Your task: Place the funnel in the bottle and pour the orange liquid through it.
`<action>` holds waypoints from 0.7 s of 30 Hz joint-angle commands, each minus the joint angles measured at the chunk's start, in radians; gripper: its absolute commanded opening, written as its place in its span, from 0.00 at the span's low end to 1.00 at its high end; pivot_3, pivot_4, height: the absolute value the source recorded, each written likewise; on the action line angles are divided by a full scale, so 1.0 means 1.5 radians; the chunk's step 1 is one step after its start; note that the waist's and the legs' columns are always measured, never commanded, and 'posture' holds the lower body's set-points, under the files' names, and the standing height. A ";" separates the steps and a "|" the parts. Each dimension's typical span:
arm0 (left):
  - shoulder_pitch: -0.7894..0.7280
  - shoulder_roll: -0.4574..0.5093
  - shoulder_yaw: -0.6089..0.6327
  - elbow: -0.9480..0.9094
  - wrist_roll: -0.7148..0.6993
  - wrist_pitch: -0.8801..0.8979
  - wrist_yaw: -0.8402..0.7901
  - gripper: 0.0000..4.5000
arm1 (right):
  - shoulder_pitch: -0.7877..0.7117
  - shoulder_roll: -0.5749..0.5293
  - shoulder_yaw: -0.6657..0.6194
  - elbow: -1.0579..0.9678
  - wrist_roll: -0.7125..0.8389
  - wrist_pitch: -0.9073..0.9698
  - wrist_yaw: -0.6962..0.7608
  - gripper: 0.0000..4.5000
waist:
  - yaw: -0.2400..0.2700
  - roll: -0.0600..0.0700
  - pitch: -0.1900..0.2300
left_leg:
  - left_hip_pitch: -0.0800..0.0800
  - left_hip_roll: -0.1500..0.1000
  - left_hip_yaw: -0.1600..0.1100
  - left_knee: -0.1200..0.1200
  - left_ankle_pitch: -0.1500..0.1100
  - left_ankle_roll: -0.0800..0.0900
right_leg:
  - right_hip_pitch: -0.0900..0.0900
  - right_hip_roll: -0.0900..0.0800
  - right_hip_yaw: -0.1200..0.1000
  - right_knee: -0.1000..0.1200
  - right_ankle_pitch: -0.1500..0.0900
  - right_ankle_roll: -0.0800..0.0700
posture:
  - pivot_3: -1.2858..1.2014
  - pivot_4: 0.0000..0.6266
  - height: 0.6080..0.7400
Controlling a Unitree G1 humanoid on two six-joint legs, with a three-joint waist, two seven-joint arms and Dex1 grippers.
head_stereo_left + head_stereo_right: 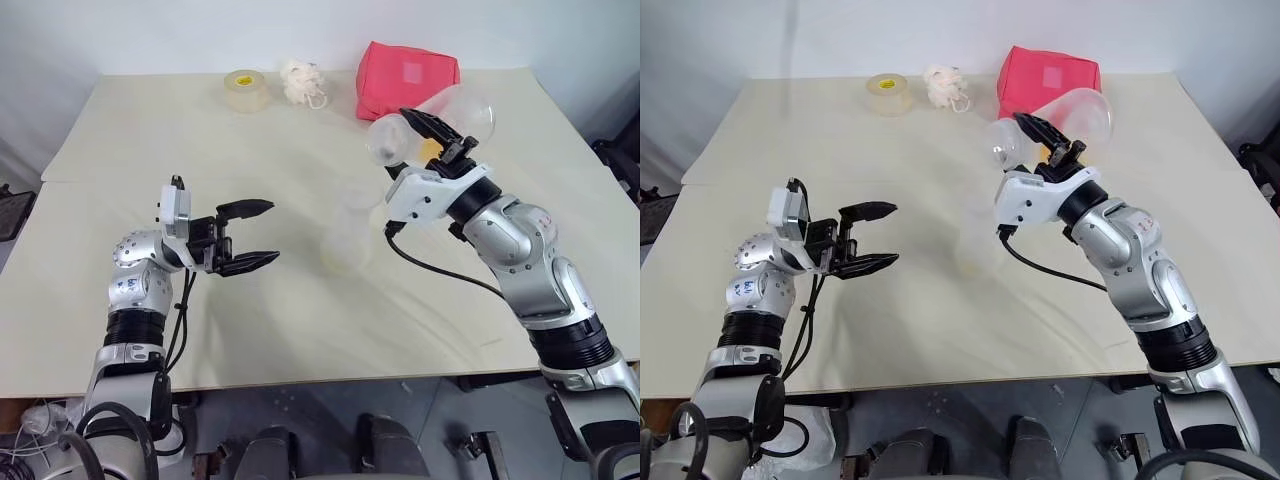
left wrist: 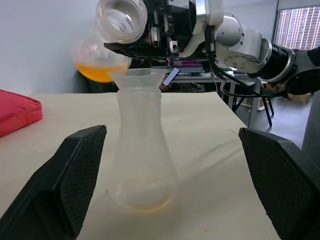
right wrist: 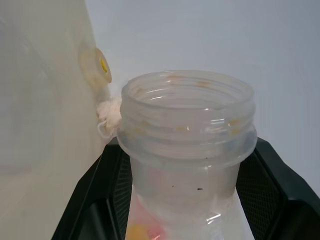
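The clear bottle (image 2: 142, 150) stands upright mid-table with the transparent funnel (image 2: 137, 79) seated in its neck. My right gripper (image 1: 428, 135) is shut on the neck of a large clear flask (image 1: 465, 108). The flask is tipped over, and its wide ribbed mouth (image 2: 121, 20) hangs just above the funnel. The orange liquid (image 2: 97, 71) lies pooled in the flask's belly, short of the mouth. My left gripper (image 1: 248, 236) is open and level, a hand's width to the left of the bottle, pointing at it with nothing between its fingers.
At the table's far edge sit a yellowish tape roll (image 1: 245, 90), a white tangle of string (image 1: 304, 82) and a red pouch (image 1: 405, 75). The pouch lies just behind the raised flask.
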State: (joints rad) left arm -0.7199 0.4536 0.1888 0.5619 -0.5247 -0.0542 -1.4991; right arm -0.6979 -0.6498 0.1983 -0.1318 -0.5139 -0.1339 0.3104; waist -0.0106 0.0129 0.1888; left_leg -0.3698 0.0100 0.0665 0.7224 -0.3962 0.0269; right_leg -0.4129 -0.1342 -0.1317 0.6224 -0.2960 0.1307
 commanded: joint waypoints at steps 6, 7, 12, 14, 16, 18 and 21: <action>0.000 0.004 0.012 -0.029 -0.019 0.007 -0.002 1.00 | -0.047 -0.049 0.011 0.047 -0.114 -0.116 -0.045 0.54 | -0.005 0.000 0.000 | 0.000 0.000 0.000 0.000 0.000 0.000 | 0.000 0.000 0.000 0.000 0.000 0.000 | 0.52 0.24 1.00; 0.000 0.004 0.012 -0.029 -0.019 0.007 -0.002 1.00 | -0.050 -0.052 0.010 0.055 -0.125 -0.126 -0.054 0.54 | -0.006 0.000 0.000 | 0.000 0.000 0.000 0.000 0.000 0.000 | 0.000 0.000 0.000 0.000 0.000 0.000 | 0.52 0.24 1.00; -0.001 0.002 0.013 -0.030 -0.020 0.007 0.001 1.00 | -0.062 -0.056 0.010 0.081 -0.162 -0.162 -0.080 0.54 | -0.014 0.000 0.000 | 0.000 0.000 0.000 -0.001 0.000 0.000 | 0.000 0.000 0.000 0.000 0.000 0.000 | 0.52 0.24 1.00; -0.002 0.001 0.012 -0.029 -0.019 0.007 0.002 1.00 | -0.068 -0.057 0.012 0.090 -0.178 -0.174 -0.091 0.54 | -0.014 0.000 0.000 | 0.000 0.000 0.000 -0.001 0.000 0.000 | 0.000 0.000 0.000 0.000 0.000 0.000 | 0.52 0.24 1.00; -0.004 -0.001 0.011 -0.026 -0.018 0.006 0.003 1.00 | -0.073 -0.057 0.015 0.100 -0.190 -0.186 -0.099 0.54 | -0.014 0.000 0.000 | 0.000 0.000 0.000 -0.001 0.000 0.000 | 0.000 0.000 0.000 0.000 0.000 0.000 | 0.52 0.24 1.00; -0.006 -0.003 0.011 -0.024 -0.018 0.006 0.004 1.00 | -0.078 -0.056 0.015 0.109 -0.199 -0.195 -0.106 0.54 | -0.013 0.000 0.000 | 0.000 0.000 0.000 -0.001 0.000 0.000 | 0.000 0.000 0.000 0.000 0.000 0.000 | 0.52 0.24 1.00; -0.009 -0.003 0.011 -0.020 -0.017 0.004 0.004 1.00 | -0.085 -0.055 0.018 0.121 -0.212 -0.208 -0.113 0.54 | -0.014 0.000 0.000 | 0.000 0.000 0.000 -0.001 0.000 0.000 | 0.000 0.000 0.000 0.000 0.000 0.000 | 0.52 0.24 1.00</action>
State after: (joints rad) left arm -0.7201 0.4481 0.1899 0.5560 -0.5269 -0.0434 -1.4965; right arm -0.7939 -0.7197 0.2353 0.0689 -0.8263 -0.4361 0.1658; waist -0.0310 0.0130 0.1888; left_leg -0.3697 0.0103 0.0658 0.7207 -0.3961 0.0268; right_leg -0.4133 -0.1345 -0.1322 0.6225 -0.2960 0.1307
